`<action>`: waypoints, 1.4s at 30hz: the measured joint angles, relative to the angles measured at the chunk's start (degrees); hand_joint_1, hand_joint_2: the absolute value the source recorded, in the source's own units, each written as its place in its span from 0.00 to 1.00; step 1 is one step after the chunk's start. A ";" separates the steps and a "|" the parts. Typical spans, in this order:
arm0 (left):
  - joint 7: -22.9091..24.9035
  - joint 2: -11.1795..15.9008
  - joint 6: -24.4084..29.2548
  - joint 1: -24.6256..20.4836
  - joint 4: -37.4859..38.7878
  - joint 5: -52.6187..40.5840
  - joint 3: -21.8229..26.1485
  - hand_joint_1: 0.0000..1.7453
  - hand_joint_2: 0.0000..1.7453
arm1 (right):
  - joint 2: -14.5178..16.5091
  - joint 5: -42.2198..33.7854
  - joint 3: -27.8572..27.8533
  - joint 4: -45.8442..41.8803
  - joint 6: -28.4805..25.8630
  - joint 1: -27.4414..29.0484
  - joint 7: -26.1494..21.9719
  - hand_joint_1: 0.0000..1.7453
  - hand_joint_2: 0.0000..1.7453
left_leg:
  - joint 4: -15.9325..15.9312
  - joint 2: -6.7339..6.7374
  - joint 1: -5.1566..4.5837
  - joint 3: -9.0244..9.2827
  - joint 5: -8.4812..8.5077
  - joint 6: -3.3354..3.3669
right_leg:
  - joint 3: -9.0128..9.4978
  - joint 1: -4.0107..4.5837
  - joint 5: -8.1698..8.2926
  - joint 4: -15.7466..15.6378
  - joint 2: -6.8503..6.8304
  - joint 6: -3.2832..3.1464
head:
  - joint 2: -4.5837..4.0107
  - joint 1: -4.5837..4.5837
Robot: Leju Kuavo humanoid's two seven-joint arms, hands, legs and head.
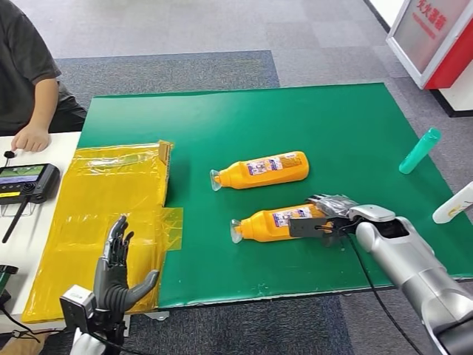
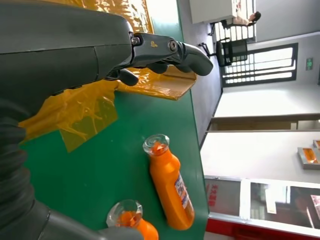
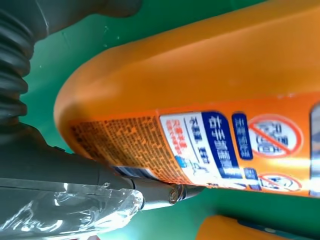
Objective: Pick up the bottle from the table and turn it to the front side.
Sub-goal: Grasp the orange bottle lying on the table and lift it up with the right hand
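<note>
We see our right hand wrapped around the base end of the nearer orange plastic bottle, which lies on its side on the green table mat. A second orange bottle lies just beyond it. Our left hand hangs with fingers spread over the yellow plastic sheet, holding nothing.

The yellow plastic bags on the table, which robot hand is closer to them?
Left. The left hand hovers over the yellow plastic bags; the right hand is across the green mat at an orange bottle.
</note>
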 joint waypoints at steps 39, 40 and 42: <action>0.00 1.05 -5.26 3.13 0.31 -2.44 0.72 0.00 1.00 | 1.15 -3.45 -17.60 -25.26 -21.43 26.74 -6.48 1.00 1.00 | -0.02 -0.01 0.05 -0.01 -0.09 -0.06 | -0.01 0.05 -0.11 0.00 -0.01 -0.05 | 0.00 0.00; 0.00 0.98 -6.32 3.03 0.38 -2.06 0.73 0.00 1.00 | 2.08 -3.78 -18.36 -26.25 -22.00 27.64 -7.47 1.00 1.00 | -0.02 -0.01 0.05 -0.01 -0.09 -0.07 | -0.02 0.05 -0.11 0.00 -0.01 -0.05 | 0.00 0.00; 0.00 0.84 -8.21 2.65 0.60 -1.09 0.73 0.00 1.00 | 4.22 -5.45 -19.62 -27.83 -22.84 29.14 -10.09 1.00 1.00 | -0.02 -0.01 0.06 -0.01 -0.09 -0.07 | -0.03 0.06 -0.12 0.00 -0.01 -0.05 | 0.00 0.00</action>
